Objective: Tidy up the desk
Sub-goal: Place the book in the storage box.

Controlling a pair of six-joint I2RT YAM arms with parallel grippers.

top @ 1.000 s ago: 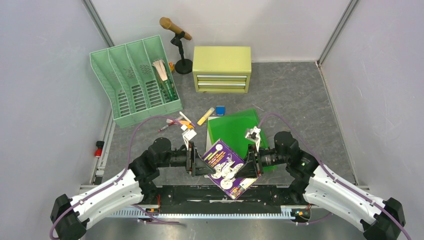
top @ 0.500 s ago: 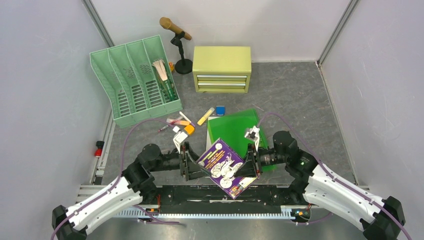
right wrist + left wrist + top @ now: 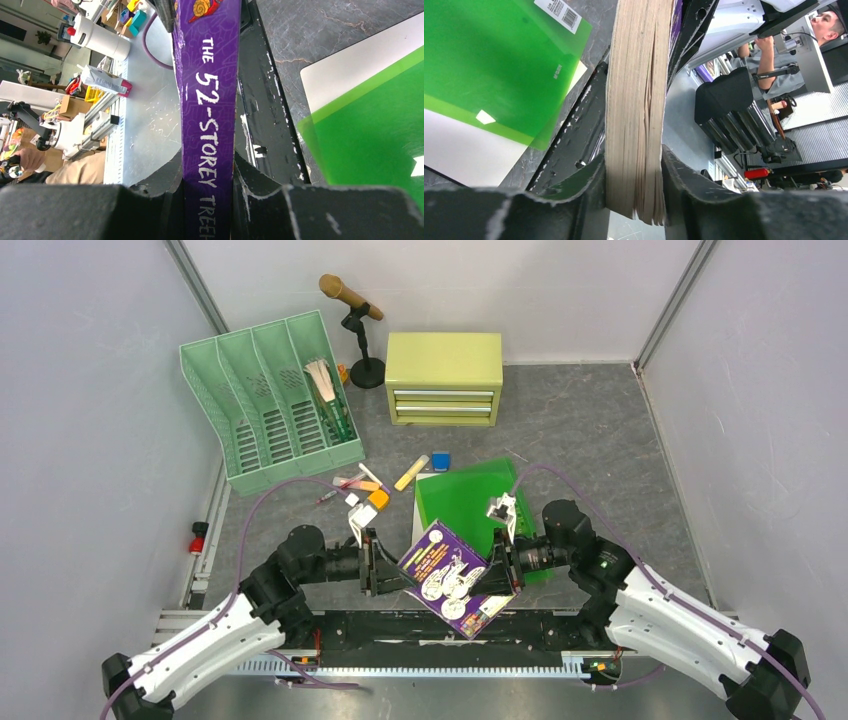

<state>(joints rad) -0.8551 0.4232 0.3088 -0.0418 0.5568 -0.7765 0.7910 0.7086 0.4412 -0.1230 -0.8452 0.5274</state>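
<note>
Left end effector [image 3: 398, 574] clamped on purple book [image 3: 452, 582] pages, right end effector [image 3: 497, 575] gripping spine

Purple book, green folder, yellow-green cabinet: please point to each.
Purple book [image 3: 450, 575]: top external view, front cover.
Green folder [image 3: 462, 497]: top external view, bare upper part.
Yellow-green cabinet [image 3: 444, 358]: top external view, top face.

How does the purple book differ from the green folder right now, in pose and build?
The purple book is held up between the left pincer and right pincer, both clamped on it; the green folder lies flat on the desk. The book is a thick block of pages; the folder is a thin, see-through sheet. Both are rectangular and sit near the arms.
</note>
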